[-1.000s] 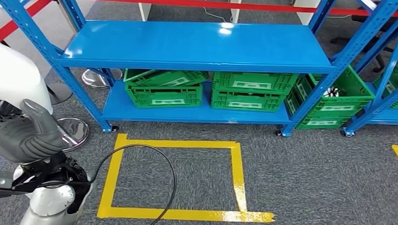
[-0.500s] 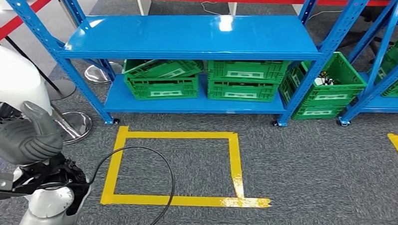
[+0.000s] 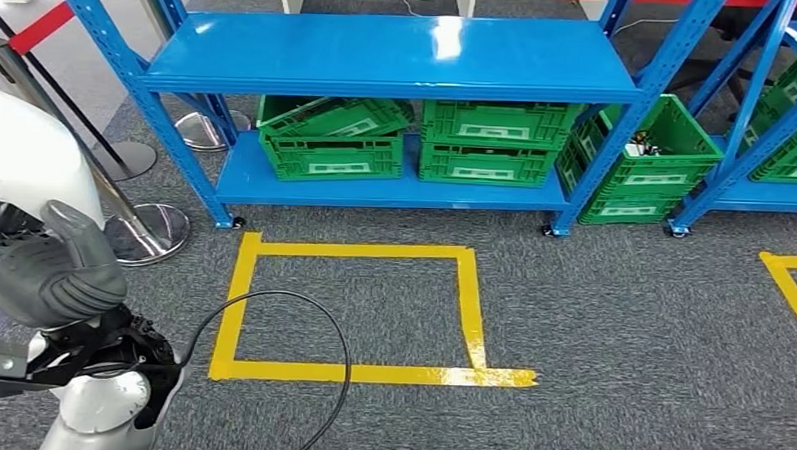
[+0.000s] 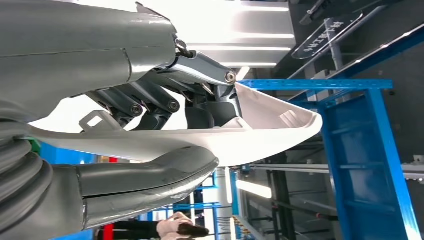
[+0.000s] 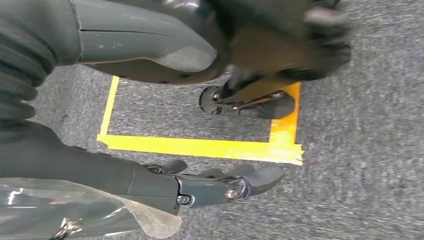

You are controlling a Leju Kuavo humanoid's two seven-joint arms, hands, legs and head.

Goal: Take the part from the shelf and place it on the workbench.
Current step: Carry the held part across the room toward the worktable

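While left hand (image 4: 150,125) grips white part (image 4: 260,135) for carrying away from shelf (image 3: 390,55), right hand (image 5: 210,185) hangs with fingers apart, holding nothing.

Bare top shelf (image 3: 390,55); crates (image 3: 487,153) crowding below

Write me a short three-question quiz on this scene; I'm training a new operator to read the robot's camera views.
1. True or false: the left hand holds the white part.
2. Where do the green crates inside the blue rack sit? A) on its top board B) on its lower board C) inside the floor marking
3. Fill in: the tape square on the carpet is ___ in colour.

Key: 1 true; 2 B; 3 yellow.
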